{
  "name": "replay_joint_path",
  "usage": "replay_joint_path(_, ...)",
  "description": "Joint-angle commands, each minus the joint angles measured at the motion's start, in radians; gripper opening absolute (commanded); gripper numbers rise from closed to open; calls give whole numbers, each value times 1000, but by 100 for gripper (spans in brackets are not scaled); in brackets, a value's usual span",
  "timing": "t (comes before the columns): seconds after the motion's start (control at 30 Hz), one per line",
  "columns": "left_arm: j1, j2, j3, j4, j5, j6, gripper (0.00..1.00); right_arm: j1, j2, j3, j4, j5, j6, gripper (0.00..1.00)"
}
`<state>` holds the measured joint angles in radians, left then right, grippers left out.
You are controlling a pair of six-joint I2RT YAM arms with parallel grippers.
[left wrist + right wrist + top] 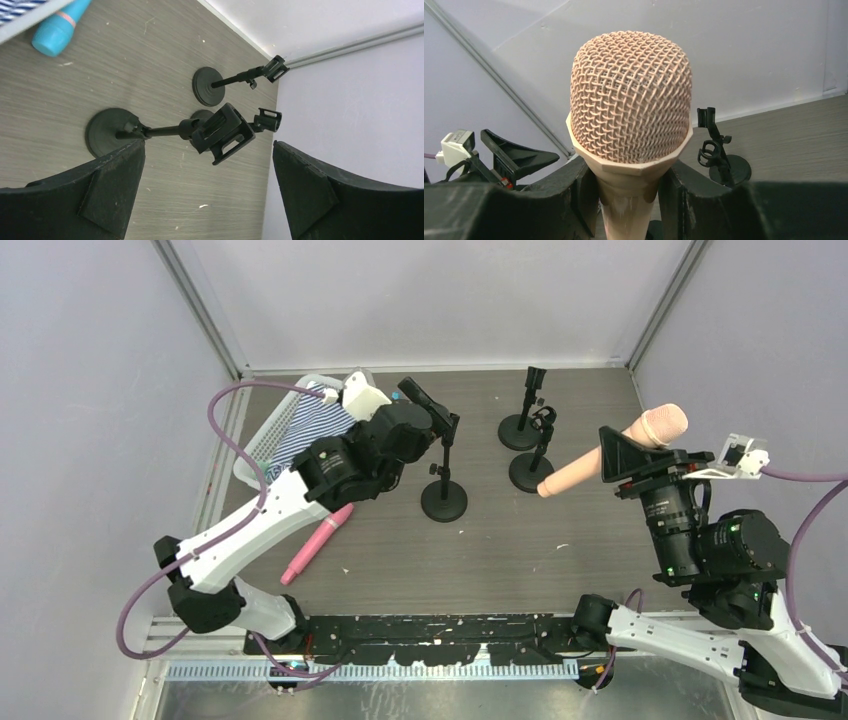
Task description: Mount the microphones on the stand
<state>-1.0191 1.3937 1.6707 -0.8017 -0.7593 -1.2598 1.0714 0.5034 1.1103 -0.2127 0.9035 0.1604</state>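
Right gripper clamps peach microphone; left gripper wide open.

The grey worktop bears three black stands; right of the nearest stand sit a second stand and third stand; left, a pink microphone and white basket

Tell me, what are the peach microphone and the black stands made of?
Peach microphone: its head looks like woven wire mesh, painted matte peach; the smooth handle is probably plastic. Black stands: matte black, with round bases and thin rods that look like metal, clips perhaps plastic.
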Motion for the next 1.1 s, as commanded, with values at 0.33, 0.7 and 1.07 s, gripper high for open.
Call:
replay_joint_path(0.33,-3,96,70,-24,-34,-309,100,1,-36,-11,-54,19,43,1)
replay_joint_path(0.7,-2,197,141,1,6,-314,100,1,-54,-18,-84,38,66,1)
replay_joint_path(1.07,8,195,107,2,-1,-300,81,2,-75,-18,-99,49,74,1)
